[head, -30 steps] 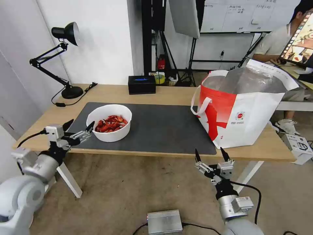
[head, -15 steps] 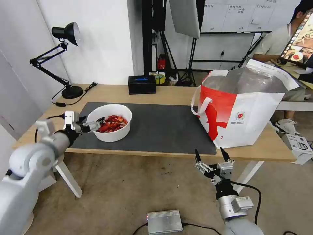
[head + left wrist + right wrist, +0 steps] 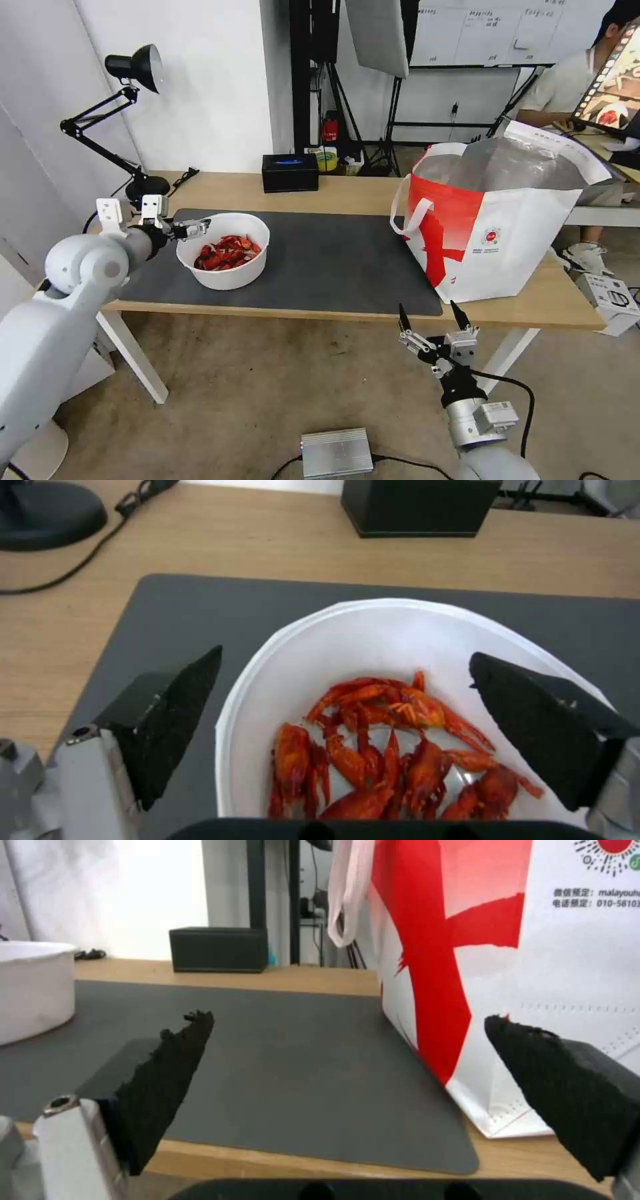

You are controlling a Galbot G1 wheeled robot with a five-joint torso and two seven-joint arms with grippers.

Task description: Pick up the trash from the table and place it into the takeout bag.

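Occlusions near the left gripper point(image 3: 343, 730).
Bowl point(image 3: 373, 640) near rim cut off below the fingers; takeout bag point(image 3: 533, 965) print partly readable.

Left end effector point(image 3: 198, 229) extended forward with fingers spread; right end effector point(image 3: 432, 319) low, upright, fingers spread

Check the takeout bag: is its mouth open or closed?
Open. The takeout bag stands upright on the table, its top spread wide so the silver foil lining shows inside; the white strap handle hangs down its side.

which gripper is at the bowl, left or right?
The left gripper, open at the near-left rim of the white bowl of red shells. The right gripper hangs open in front of the table edge by the takeout bag.
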